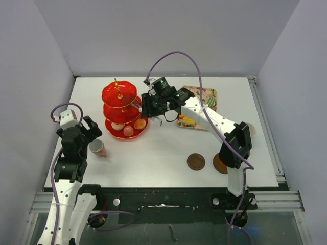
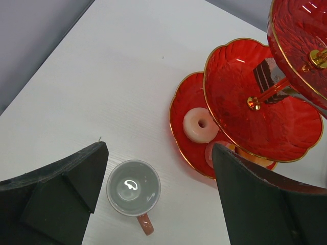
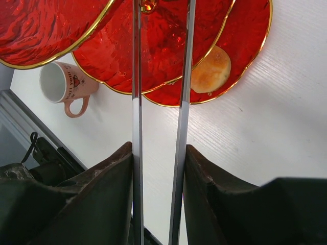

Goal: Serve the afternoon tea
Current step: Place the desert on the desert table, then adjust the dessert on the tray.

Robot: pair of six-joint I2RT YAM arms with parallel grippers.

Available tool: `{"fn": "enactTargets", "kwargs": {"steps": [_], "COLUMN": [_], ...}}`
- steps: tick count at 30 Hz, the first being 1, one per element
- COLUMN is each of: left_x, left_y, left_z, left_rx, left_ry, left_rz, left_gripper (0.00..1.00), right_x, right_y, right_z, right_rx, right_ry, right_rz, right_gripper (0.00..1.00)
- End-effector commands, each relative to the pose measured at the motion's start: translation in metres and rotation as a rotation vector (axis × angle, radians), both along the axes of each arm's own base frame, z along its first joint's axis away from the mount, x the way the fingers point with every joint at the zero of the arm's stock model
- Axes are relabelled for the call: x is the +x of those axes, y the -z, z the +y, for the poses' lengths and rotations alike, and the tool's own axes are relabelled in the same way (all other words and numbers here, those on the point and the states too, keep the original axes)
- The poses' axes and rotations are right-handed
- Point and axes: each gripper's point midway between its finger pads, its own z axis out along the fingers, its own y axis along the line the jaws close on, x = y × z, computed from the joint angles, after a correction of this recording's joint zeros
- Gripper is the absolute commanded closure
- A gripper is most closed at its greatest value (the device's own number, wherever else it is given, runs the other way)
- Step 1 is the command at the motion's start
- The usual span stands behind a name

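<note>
White table (image 1: 153, 158) with red stand (image 1: 119, 94), boxed by grey walls (image 1: 168, 35).

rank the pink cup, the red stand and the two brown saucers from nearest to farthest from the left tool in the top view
1. pink cup, right beside the left tool
2. red stand, behind, toward the centre
3. left brown saucer, front right
4. right brown saucer, farther right, partly hidden

My right arm (image 1: 204, 114) hides part of one saucer (image 1: 217, 164) by the table's (image 1: 153, 158) near edge; the tongs (image 3: 136, 102) lose their tips past the right wrist view's top.
</note>
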Motion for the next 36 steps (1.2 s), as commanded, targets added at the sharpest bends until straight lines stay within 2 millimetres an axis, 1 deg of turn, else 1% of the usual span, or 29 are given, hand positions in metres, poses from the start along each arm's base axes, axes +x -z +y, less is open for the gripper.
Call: {"fn": "enactTargets", "kwargs": {"steps": [1, 7, 13, 17, 22, 24, 32, 34, 36], "left_x": [0.008, 0.008, 0.007, 0.007, 0.006, 0.006, 0.006, 0.006, 0.006], "left_y": [-0.021, -0.021, -0.021, -0.022, -0.022, -0.022, -0.021, -0.021, -0.021], "left_z": [-0.002, -0.002, -0.001, -0.001, -0.001, -0.001, -0.001, -0.002, -0.002], "left_rx": [0.007, 0.007, 0.008, 0.008, 0.008, 0.008, 0.008, 0.007, 0.008], "left_ry": [0.016, 0.016, 0.013, 0.013, 0.013, 0.012, 0.013, 0.015, 0.015], "left_rz": [-0.077, -0.080, -0.080, -0.081, -0.081, -0.081, -0.079, -0.079, -0.079], "left_gripper": [0.19, 0.19, 0.18, 0.18, 0.18, 0.18, 0.18, 0.18, 0.18], "right_x": [-0.002, -0.001, -0.001, -0.002, -0.002, -0.003, -0.004, -0.004, -0.002], "right_y": [-0.063, -0.064, -0.061, -0.063, -0.067, -0.067, -0.064, -0.067, -0.064], "right_z": [-0.001, -0.009, -0.020, -0.028, -0.041, -0.044, -0.063, -0.070, -0.078], "right_rx": [0.114, 0.094, 0.069, 0.061, 0.054, 0.051, 0.049, 0.059, 0.057], "right_ry": [0.007, 0.037, 0.082, 0.106, 0.141, 0.146, 0.195, 0.210, 0.231], "right_rz": [-0.121, -0.130, -0.135, -0.148, -0.162, -0.163, -0.163, -0.167, -0.164], "right_gripper": [0.63, 0.63, 0.63, 0.64, 0.64, 0.65, 0.66, 0.66, 0.67]}}
